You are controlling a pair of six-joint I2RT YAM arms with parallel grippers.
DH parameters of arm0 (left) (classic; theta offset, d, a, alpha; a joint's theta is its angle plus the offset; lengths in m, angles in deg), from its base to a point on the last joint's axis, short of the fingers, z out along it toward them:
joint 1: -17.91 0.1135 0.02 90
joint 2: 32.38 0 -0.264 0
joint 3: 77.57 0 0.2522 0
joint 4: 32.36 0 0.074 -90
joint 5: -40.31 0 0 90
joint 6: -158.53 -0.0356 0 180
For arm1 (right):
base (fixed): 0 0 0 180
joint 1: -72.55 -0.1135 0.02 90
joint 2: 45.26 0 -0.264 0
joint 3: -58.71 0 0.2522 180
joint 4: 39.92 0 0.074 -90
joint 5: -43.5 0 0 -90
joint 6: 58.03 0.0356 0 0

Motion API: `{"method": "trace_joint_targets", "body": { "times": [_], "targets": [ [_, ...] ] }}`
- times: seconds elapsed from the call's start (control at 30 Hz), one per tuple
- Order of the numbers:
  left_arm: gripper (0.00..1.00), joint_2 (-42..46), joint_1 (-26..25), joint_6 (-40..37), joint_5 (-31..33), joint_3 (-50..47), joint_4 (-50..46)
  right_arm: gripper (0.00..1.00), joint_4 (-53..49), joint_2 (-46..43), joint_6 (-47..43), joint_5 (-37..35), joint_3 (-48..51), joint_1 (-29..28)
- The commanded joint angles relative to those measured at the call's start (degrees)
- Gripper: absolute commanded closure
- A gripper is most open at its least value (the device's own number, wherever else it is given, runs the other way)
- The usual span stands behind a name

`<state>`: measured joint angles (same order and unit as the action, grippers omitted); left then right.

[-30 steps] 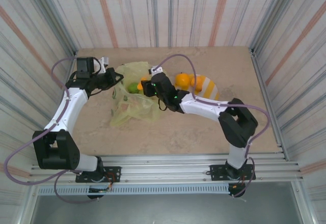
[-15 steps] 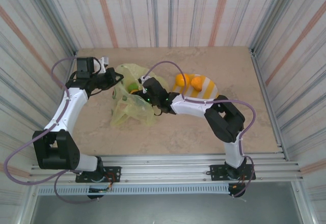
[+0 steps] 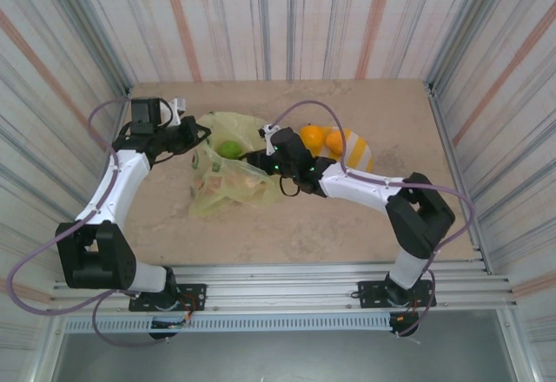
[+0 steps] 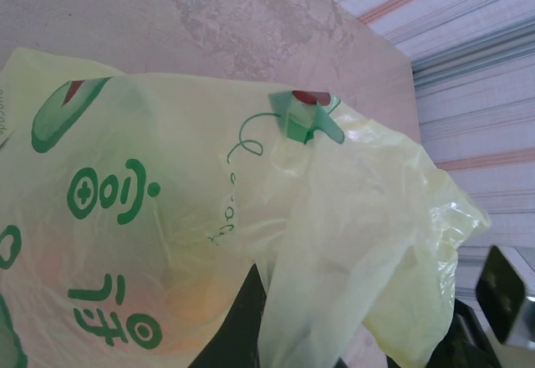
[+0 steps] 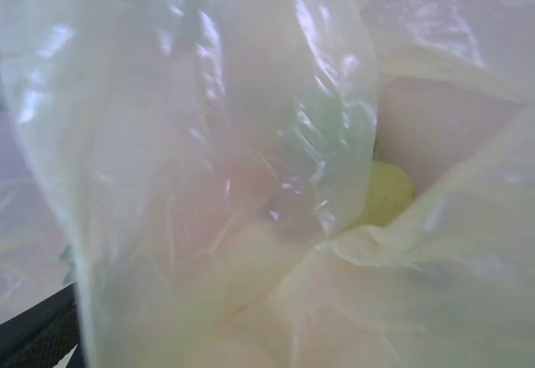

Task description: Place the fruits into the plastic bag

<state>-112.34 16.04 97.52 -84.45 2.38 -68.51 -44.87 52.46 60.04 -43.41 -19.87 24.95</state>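
I see my left gripper [image 3: 189, 133] clamped shut on the rim of the thin, crinkly, translucent yellow-green plastic bag [image 3: 228, 182]. The bag body spreads to that gripper's right and back toward the arm bases on the tan table [image 3: 347, 217]. My right gripper [image 3: 259, 158] sits at the bag mouth with film draped over its camera, and its jaws stand wide open. A round glossy green fruit [image 3: 229, 148] lies inside the bag, just left of the right gripper and between both grippers. A yellow-green rounded patch [image 5: 389, 192] shows just ahead through a gap in the film. Two round orange fruits [image 3: 311, 135] rest on the yellow-and-white striped plate [image 3: 360, 151], right of the right gripper and outside the bag.
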Motion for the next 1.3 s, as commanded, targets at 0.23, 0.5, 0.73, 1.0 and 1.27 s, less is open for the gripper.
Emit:
{"method": "trace_joint_targets", "body": {
  "times": [0.23,0.5,0.73,1.0,1.27],
  "targets": [
    [1.00,1.30,0.46,0.36,-0.38,-0.55,0.24,0.19,-3.72,-11.30,-3.96,7.18,9.28,2.17],
    [1.00,1.16,0.53,0.32,-0.18,-0.54,0.24,0.20,-8.00,-22.25,-5.93,4.67,13.78,6.05],
    [1.00,1.05,0.51,0.32,-0.22,-0.54,0.22,0.16,-9.00,-29.47,-6.65,3.46,16.04,10.14],
    [1.00,0.97,0.52,0.36,-0.31,-0.54,0.23,0.06,-21.09,-28.02,-11.70,-12.76,12.92,19.09],
    [1.00,0.99,0.55,0.36,-0.30,-0.54,0.24,0.02,-27.25,-15.47,-15.22,-11.98,6.34,27.87]
  ]
}}
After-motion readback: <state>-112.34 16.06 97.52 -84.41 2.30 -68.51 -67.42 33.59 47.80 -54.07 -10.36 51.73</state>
